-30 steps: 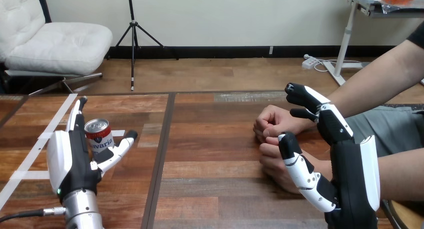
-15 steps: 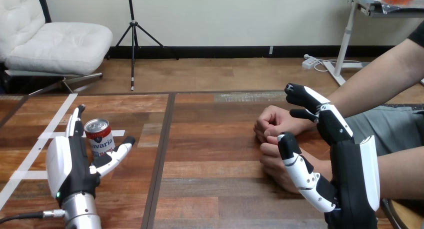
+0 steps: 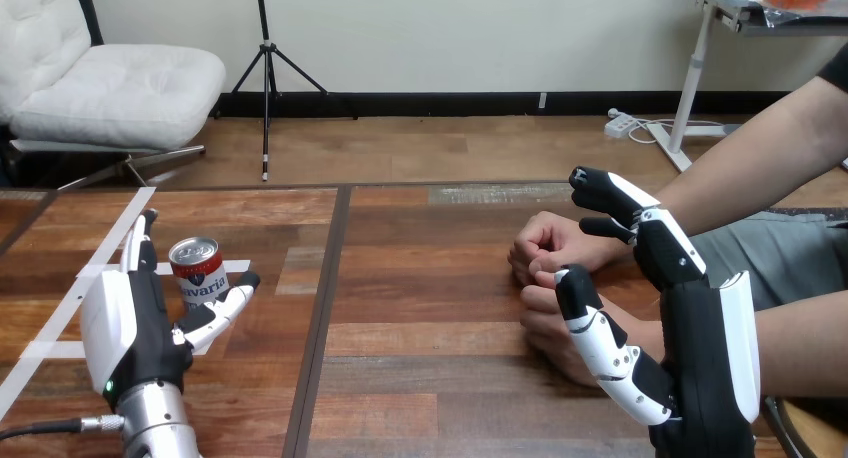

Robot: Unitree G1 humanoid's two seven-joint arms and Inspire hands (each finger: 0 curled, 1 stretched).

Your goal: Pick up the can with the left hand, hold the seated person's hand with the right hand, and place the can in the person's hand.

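Item inspected: the can (image 3: pixel 197 269) stands upright, long axis vertical, on the wooden table (image 3: pixel 430 308) in the lower left of the frame, beside a white tape mark (image 3: pixel 58 320). The left hand (image 3: pixel 128 330) is set directly below and to the left of it, palm turned towards the can. Its fingers (image 3: pixel 135 246) run straight up along the can's left side, just beside it, and the thumb (image 3: pixel 225 306) reaches out below the can's right side, so the can sits in the gap between them. Fingers and thumb are well apart and not closed on anything; whether either brushes the can cannot be told. Judgement: the left hand is by far the nearer to the can, and the grasp needs only a short advance and a closing across the can's width. The right hand (image 3: pixel 705 353) rises from the lower right of the frame, its fingers (image 3: pixel 608 192) bent at the tips, its thumb (image 3: pixel 590 323) held wide of them. The person's upper hand (image 3: pixel 548 240) and the person's lower hand (image 3: pixel 545 323), both loosely clenched and resting on the table at right of centre, lie just left of that span. No clasp is visible; contact cannot be confirmed. Judgement: neither pickup nor hold is yet made.
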